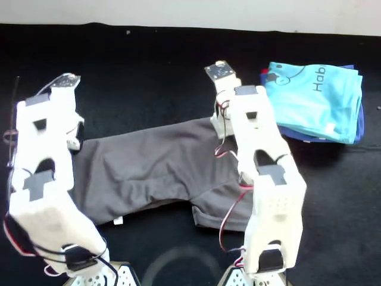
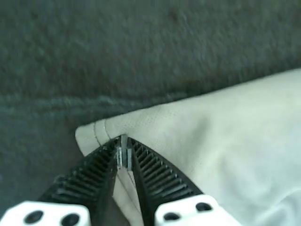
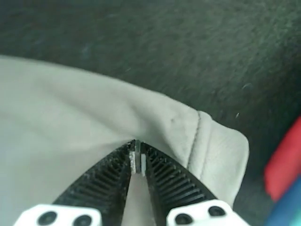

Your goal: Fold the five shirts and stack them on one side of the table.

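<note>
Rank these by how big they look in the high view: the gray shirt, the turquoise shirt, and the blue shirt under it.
1. gray shirt, spread out across the table.
2. turquoise shirt, folded on top of the stack.
3. blue shirt, showing just an edge; its full size cannot be told.

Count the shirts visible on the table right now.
4. The grey shirt lies spread in the middle. At the table's right, the turquoise shirt tops a stack, with a blue shirt and a red shirt's edge beneath. More may be hidden there.
</note>
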